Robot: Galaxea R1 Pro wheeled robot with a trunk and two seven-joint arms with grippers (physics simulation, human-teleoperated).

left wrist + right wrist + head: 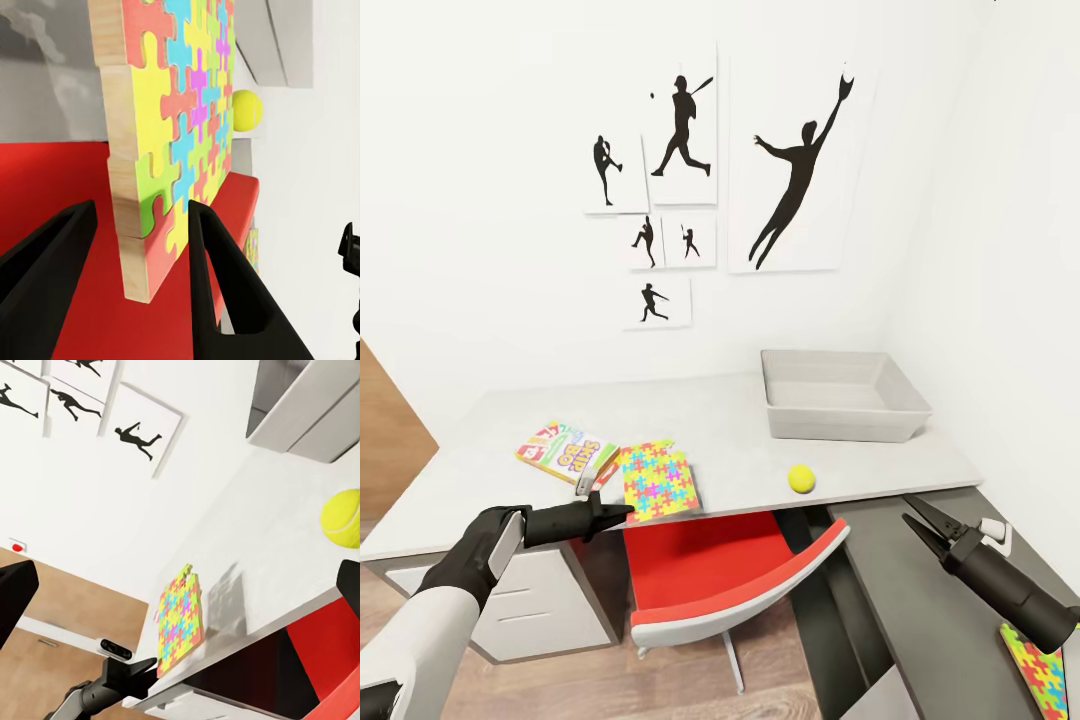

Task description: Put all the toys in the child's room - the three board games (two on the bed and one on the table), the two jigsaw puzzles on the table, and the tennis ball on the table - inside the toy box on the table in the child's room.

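While left gripper [142,225] jaws stand spread astride the jigsaw puzzle [658,481] overhanging the bench [480,450] front edge | close on its thickness, lift level toward toy box [840,395] | right gripper [916,518] spread, idle

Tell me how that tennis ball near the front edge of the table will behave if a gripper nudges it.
The tennis ball is round and sits free on the smooth table, so it will probably roll at a light touch. It lies close to the front edge above the red chair, so it might drop off. It looks small and likely light.
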